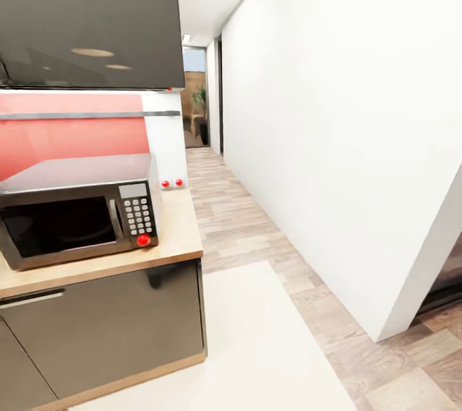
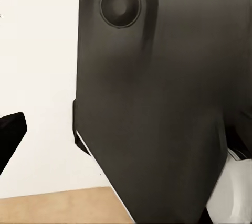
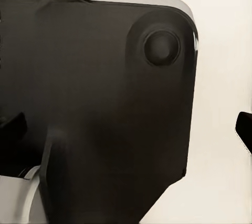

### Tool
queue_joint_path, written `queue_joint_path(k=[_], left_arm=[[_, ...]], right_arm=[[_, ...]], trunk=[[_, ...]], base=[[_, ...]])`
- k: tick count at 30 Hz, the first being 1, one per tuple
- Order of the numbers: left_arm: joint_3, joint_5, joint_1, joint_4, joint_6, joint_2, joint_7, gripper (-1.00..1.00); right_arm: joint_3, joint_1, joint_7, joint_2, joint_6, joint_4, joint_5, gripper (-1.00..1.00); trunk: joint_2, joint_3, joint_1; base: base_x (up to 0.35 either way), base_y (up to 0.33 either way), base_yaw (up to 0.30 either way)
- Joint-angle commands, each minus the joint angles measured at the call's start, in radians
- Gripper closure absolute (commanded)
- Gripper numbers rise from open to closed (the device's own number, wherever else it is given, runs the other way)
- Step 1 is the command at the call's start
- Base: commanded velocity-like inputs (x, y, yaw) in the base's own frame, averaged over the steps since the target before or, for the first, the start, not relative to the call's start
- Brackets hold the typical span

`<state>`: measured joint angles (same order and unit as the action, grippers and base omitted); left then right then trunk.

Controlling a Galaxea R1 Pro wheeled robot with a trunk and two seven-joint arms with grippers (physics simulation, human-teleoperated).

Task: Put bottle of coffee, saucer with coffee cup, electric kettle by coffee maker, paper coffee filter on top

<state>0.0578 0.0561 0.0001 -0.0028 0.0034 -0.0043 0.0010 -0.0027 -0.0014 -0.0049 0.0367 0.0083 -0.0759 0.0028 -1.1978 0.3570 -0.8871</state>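
Your jaws give little away: each wrist view looks onto a dark panel of the robot's own body, with just one dark fingertip (image 2: 10, 135) at the picture's edge on the left arm and two, wide apart, on the right, so the right gripper is open but you cannot tell whether the left one is wide, narrow or holding anything. The arms look tucked in close to the trunk — a travelling posture, I judge, to stay clear of cabinets while the base moves.

From the head camera you see the end of a wooden counter (image 1: 173, 231) at left, with a microwave (image 1: 77, 209) on it under a dark wall cabinet (image 1: 90, 13). A hallway (image 1: 212, 186) runs away to the far side along a white wall (image 1: 333, 129), and a pale rug (image 1: 256, 347) lies near you.

None of the coffee things are in sight here — no maker, bottle, filter, saucer, cup or kettle. You are likely in transit, so turn the view to find the shelf or the maker.
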Motion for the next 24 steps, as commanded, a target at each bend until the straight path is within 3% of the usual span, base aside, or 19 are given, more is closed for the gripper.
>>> queue_joint_path(k=[1, 24], left_arm=[[0.005, 0.006, 0.0, 0.0, 0.0, 0.0, 0.0, -1.0], [0.005, 0.005, 0.0, 0.0, -0.002, -0.002, 0.001, -1.0]], right_arm=[[0.0, 0.0, -0.001, 0.0, 0.001, -0.001, 0.0, -1.0], [0.0, 0.0, 0.0, 0.0, 0.002, -0.001, 0.0, -1.0]], trunk=[[0.007, -0.002, 0.004], [0.168, -0.074, 0.092]], base=[[0.0, 0.0, 0.278], [0.0, 0.0, 0.278]])
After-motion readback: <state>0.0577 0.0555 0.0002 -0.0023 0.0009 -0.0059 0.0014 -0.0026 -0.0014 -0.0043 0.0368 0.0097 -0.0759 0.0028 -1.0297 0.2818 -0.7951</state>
